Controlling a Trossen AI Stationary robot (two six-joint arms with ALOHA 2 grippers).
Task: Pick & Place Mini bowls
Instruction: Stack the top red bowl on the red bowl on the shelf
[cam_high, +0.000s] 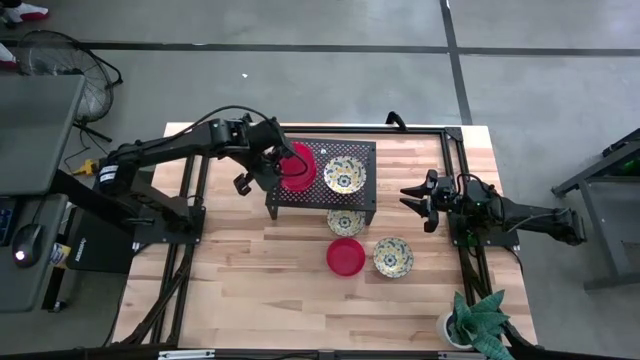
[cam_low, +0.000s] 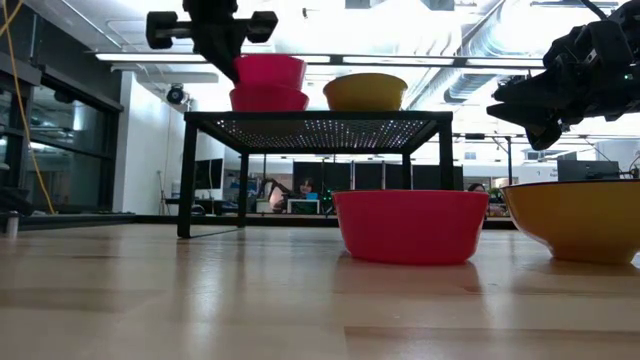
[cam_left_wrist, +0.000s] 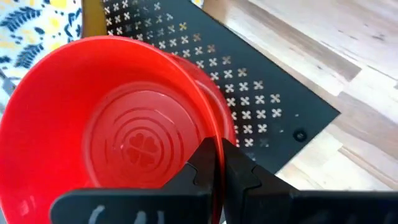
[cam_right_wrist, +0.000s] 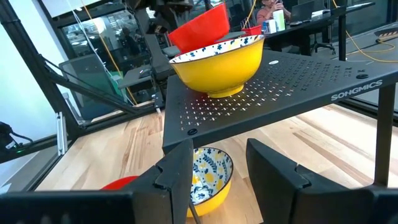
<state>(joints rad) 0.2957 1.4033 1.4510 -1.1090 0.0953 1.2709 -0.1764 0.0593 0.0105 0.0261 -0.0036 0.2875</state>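
My left gripper (cam_high: 281, 166) (cam_left_wrist: 217, 148) is over the left part of a black perforated stand (cam_high: 322, 152), shut on a plain red bowl (cam_high: 298, 163) (cam_low: 270, 71). That bowl hangs tilted just above a second red bowl (cam_low: 268, 99), which stands on the stand. A floral bowl (cam_high: 345, 175) (cam_right_wrist: 217, 62) stands beside them on the stand. Another floral bowl (cam_high: 345, 222) (cam_right_wrist: 208, 174) rests on the table under the stand. A third red bowl (cam_high: 345, 256) and a floral bowl (cam_high: 393, 257) stand on the table nearer me. My right gripper (cam_high: 408, 197) (cam_right_wrist: 217, 158) waits open to the right of the stand. My left gripper pinches the red bowl's rim (cam_left_wrist: 211, 127) on the side nearest the wrist, one finger inside the bowl and one outside. The fingers slant down from the table's left. The bowl is tilted, its mouth toward the wrist, just over the lower red bowl; whether the two touch I cannot tell.
The stand's legs (cam_high: 272, 208) and its edge (cam_right_wrist: 249, 118) bound the space over the floral bowl beneath. A potted plant (cam_high: 478, 320) stands at the table's near right corner. Bare wood (cam_high: 250, 280) lies to the near left.
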